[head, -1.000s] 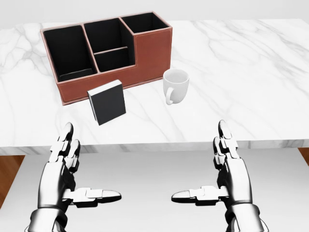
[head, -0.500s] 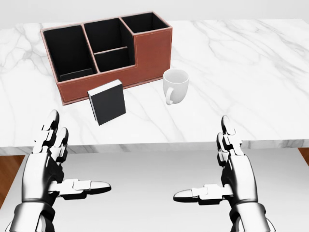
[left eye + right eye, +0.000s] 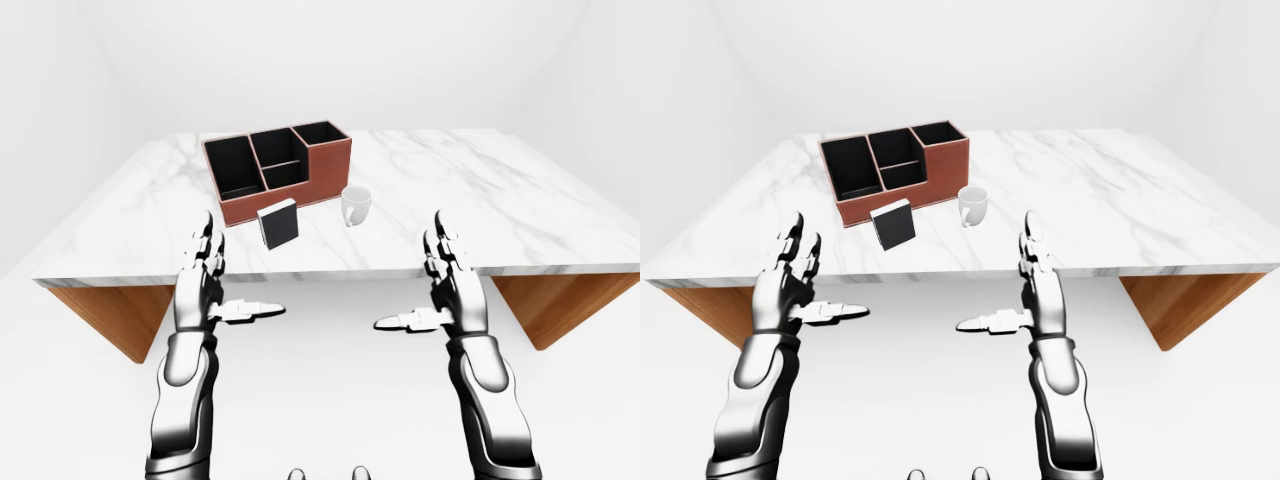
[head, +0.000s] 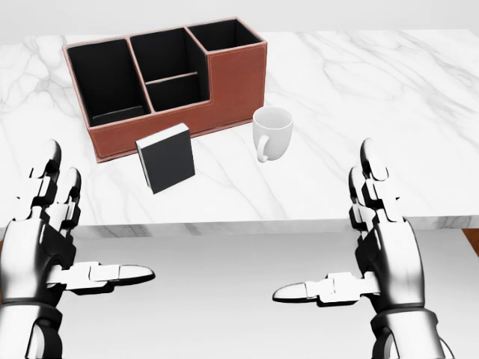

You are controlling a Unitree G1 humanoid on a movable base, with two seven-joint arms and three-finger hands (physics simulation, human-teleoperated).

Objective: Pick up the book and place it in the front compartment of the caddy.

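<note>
I am looking over a polished white marble worktop [image 4: 374, 90] with grey veining, resting on warm wood panels [image 3: 110, 315]. The caddy [image 4: 224, 90] is showing matt reddish-brown leather with black lining, the book [image 4: 166, 158] a matt black cover, the mug [image 4: 272, 132] glossy white ceramic. Both hands, left hand [image 4: 45, 239] and right hand [image 4: 385, 250], are gleaming chrome-like metal.

Both hands [image 4: 45, 239] [image 4: 382, 247] raised, fingers [image 4: 112, 274] spread

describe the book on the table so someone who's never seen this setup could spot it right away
On the white marble table stands a reddish-brown caddy with black compartments. Just below its low wall in the head view stands the book, upright and apart from it, left of a white mug. It is the only small black block with white page edges.
</note>
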